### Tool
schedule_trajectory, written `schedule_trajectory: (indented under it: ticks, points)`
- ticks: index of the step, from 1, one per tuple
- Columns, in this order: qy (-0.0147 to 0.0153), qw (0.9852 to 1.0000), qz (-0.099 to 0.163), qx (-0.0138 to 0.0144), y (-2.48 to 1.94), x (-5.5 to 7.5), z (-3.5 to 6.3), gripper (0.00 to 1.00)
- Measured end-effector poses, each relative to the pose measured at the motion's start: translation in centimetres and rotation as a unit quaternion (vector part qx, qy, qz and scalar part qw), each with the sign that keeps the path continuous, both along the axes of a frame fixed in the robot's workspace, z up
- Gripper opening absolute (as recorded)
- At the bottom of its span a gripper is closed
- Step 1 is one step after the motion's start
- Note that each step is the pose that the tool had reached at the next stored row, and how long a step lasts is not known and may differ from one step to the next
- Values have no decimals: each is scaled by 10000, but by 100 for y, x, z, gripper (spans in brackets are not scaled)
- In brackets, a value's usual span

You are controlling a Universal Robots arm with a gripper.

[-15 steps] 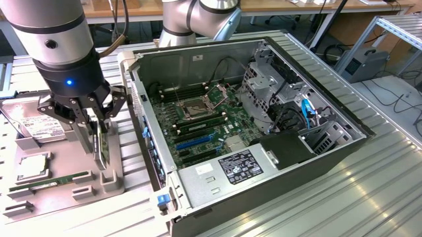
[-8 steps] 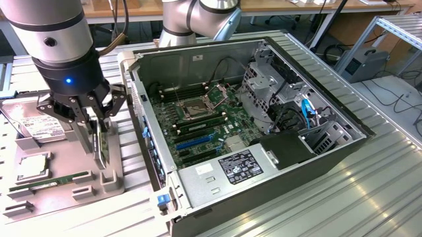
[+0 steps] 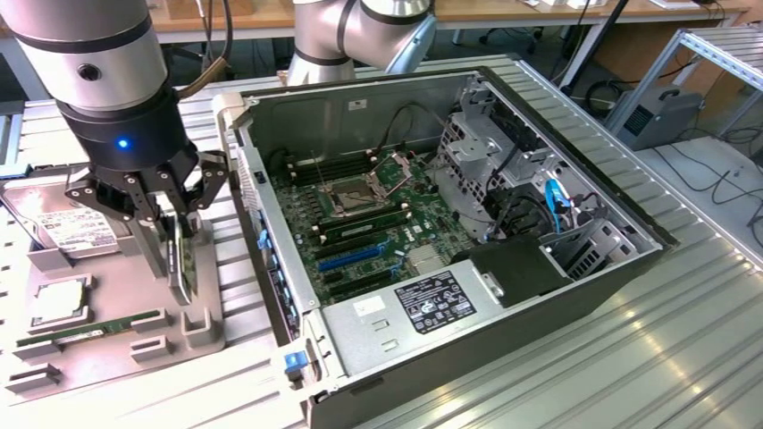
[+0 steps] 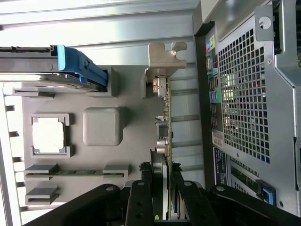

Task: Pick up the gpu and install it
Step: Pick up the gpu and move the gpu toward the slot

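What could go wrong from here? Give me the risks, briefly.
1. The gripper holds the gpu, which is lifted clear above the gray tray; an off-centre hold could tilt or jam it in its slot.
2. The computer case wall rises right beside the tray; the gpu's metal bracket might clip it.

Brightly and evenly lit from overhead, streaked with pale glare along the ribbed metal table [image 3: 685, 349], softly shadowed inside the open computer case [image 3: 357, 116], blown out to white in the wrist view over the processor [image 4: 48, 135] and the table slats beside the grey tray [image 4: 131, 136]
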State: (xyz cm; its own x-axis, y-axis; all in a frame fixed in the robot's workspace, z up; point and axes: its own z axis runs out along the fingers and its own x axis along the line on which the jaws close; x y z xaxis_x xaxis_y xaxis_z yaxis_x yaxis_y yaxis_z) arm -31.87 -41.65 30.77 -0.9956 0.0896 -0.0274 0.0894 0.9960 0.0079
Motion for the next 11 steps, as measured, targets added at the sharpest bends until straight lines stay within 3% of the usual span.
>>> schedule_trajectory:
  ticks: [11]
  points:
    - [0, 10000, 0, 0, 0, 0, 46, 27]
